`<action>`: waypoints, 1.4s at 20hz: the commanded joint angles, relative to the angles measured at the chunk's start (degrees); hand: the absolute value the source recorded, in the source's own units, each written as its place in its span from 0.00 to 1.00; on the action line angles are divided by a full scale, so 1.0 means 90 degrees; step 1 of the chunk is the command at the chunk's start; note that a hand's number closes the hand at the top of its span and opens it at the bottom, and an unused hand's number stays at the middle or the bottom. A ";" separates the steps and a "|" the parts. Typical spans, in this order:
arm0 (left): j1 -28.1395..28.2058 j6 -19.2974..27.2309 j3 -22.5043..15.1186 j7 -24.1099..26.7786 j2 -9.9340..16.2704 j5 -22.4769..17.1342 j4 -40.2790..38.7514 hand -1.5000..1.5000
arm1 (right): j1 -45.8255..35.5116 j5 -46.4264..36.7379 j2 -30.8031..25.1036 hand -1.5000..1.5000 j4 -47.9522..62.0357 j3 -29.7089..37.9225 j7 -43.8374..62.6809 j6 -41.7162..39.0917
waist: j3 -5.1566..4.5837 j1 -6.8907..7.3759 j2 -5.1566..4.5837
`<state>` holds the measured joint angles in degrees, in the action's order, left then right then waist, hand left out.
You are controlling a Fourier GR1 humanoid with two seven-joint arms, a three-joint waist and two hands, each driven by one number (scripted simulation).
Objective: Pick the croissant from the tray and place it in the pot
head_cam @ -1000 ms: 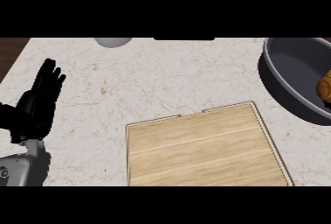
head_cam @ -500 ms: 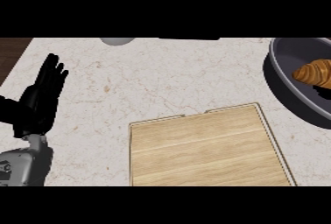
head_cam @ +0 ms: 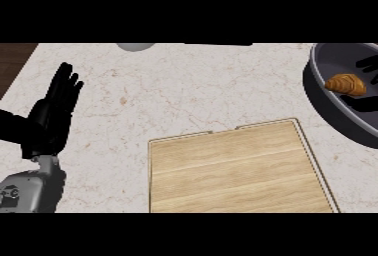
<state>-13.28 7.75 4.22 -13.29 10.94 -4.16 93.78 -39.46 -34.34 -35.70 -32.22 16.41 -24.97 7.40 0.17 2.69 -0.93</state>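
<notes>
Croissant (head_cam: 346, 84) is dropping into the pot (head_cam: 325, 107) at the right edge of my head view, just let go, near the pot's left side. Wooden tray (head_cam: 236, 172) on the worktop (head_cam: 192, 85) carries nothing that I can see. So I judge pick and place both done once it lands; the only thing left then is getting the right arm clear.

Right robot hand (head_cam: 367, 64): I only see a few dark fingers over the pot's inside, at the right edge of the view, plus a dark shape on the pot floor below the croissant that could be shadow. They're apart from the croissant, not pinching it, and look extended. Reads as released.

Left robot hand (head_cam: 53, 112) rests at the left edge, fingers straight and spread, holding nothing.

A grey round object (head_cam: 136, 46) pokes in at the top edge; can't identify it.
</notes>
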 commanded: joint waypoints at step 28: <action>0.0020 -0.0134 0.0152 -0.0152 0.0149 -0.0061 0.0267 0.50 | -0.0330 0.2306 -0.2218 0.00 0.2607 0.2133 -0.1648 -0.4521 | 0.0038 0.0052 -0.0047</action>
<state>-13.44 6.65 5.73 -13.55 11.81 -4.80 94.30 -43.71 -14.31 -51.89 -9.55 34.83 -38.00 -26.90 0.43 2.88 -1.41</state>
